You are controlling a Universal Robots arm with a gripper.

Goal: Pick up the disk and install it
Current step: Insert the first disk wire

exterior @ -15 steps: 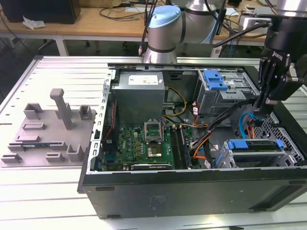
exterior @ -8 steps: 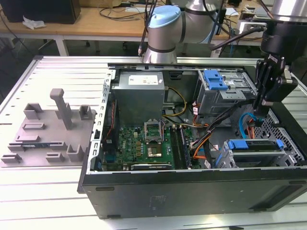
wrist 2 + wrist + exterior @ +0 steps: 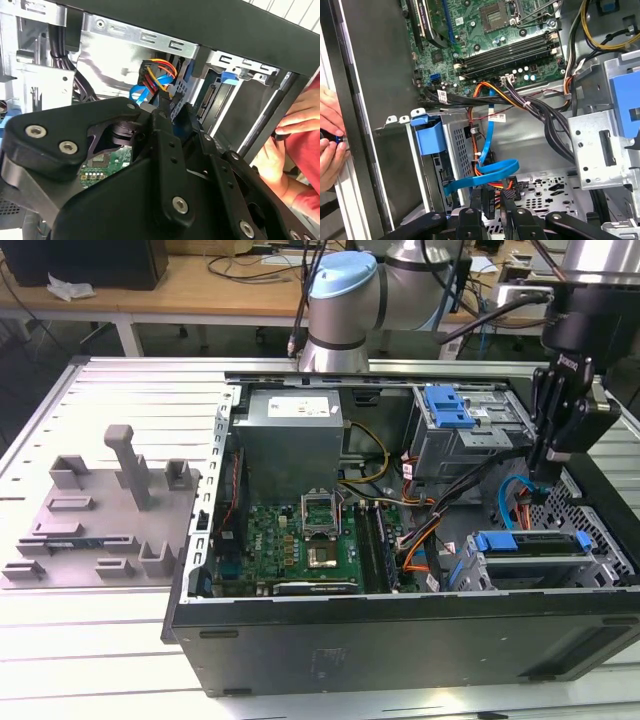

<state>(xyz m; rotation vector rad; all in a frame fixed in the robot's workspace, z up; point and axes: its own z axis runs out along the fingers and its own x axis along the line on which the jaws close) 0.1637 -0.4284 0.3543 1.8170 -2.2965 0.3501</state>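
The disk (image 3: pixel 530 545), grey between bright blue side rails, lies in the metal drive cage (image 3: pixel 600 570) at the front corner of the open computer case, on the exterior view's right. My gripper (image 3: pixel 538 475) hangs a little above and behind that cage, over blue and orange cables. Its fingers stand close together in both wrist views, with a cable connector held between them (image 3: pixel 490 197) (image 3: pixel 167 102). A blue tab (image 3: pixel 427 132) sits at the cage's edge and also shows in the second wrist view (image 3: pixel 227 76).
A person's hands are beyond the case's outer edge near the cage, with a red sleeve (image 3: pixel 305 165). A blue clip (image 3: pixel 447 405) tops the upper bay. The motherboard (image 3: pixel 300 540) fills the case's middle. A grey fixture plate (image 3: pixel 100 510) with posts lies beside the case.
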